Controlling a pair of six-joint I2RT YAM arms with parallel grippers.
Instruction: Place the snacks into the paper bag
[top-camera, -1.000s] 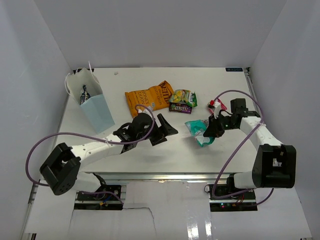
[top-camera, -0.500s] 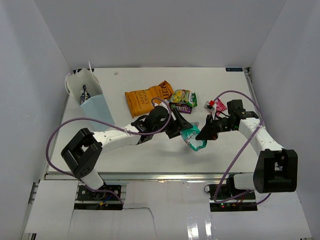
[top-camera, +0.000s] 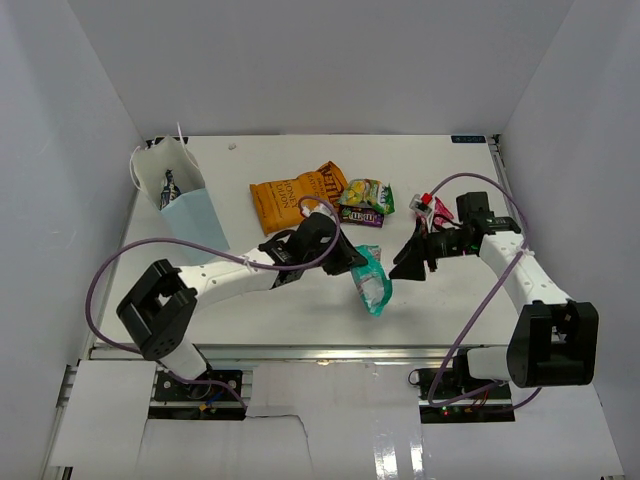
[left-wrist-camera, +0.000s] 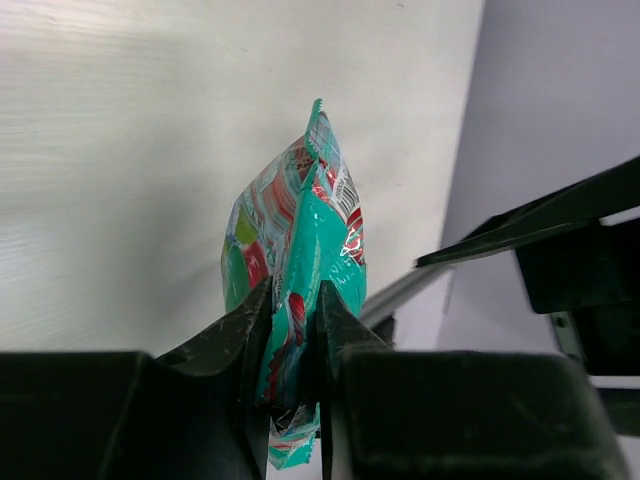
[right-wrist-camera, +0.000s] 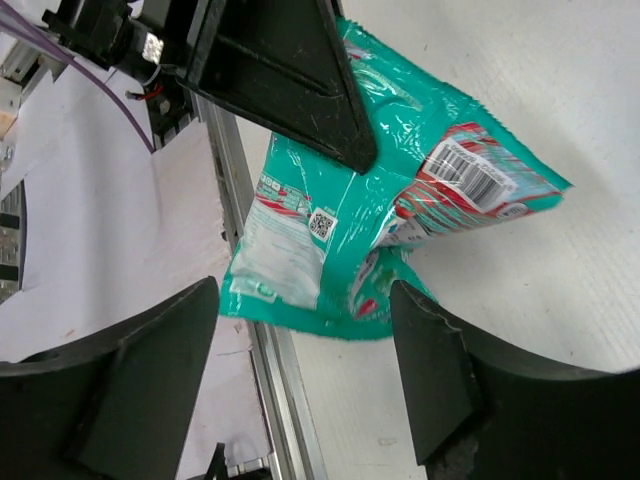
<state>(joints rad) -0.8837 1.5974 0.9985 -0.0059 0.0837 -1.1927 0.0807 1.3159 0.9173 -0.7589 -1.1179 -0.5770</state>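
The left claw (left-wrist-camera: 295, 300) is clamped narrow on the teal bag (left-wrist-camera: 300, 230), its two fingers (left-wrist-camera: 240, 335) pressing the packet's lower end from either side, so the bag stands edge-on above them in the left wrist view. From above, the teal bag (top-camera: 371, 282) hangs off the left claw (top-camera: 352, 262) toward the near edge of the worktop (top-camera: 280, 155), roughly midway between the two arms. The right claw (top-camera: 406, 262) is spread wide and holds nothing; it sits just to the right of the bag, apart from it (its own camera shows the teal bag (right-wrist-camera: 400, 230) beyond its open fingers (right-wrist-camera: 150, 365)).

Half a second ago the right claw was close against the bag; it has since risen, and the bag has swung nearer the front edge. A second ago the right claw carried the bag and the left claw was open.

The paper bag (top-camera: 188, 208) stands upright at the far left, well apart from both claws, with only the top of a dark blue chip bag (top-camera: 169, 186) showing inside. The pink packet (top-camera: 430, 207) is partly hidden by the right arm's cable.
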